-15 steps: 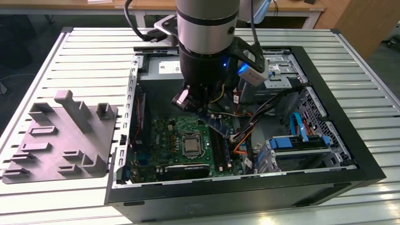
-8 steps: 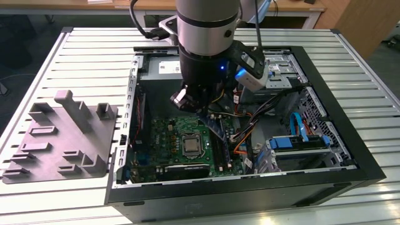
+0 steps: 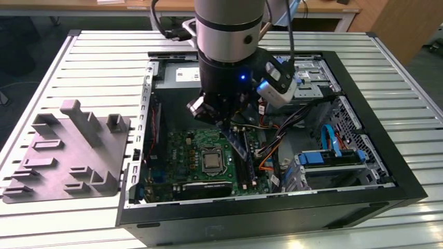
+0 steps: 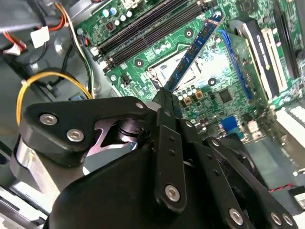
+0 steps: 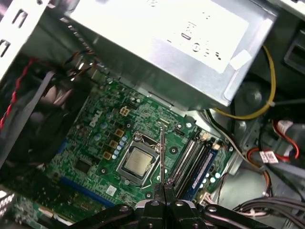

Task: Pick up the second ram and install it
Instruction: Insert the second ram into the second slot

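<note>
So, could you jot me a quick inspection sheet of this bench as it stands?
Surface: slatted metal table carrying an open computer case.
Job's things: second ram, held tilted over the motherboard.
Clutter: grey tray beside the case, on the exterior view's left.
Grippers: gripper shut on one end of the second ram.
Cables: yellow cable and blue cable inside the case.
Surroundings: wooden desk behind the table.
</note>
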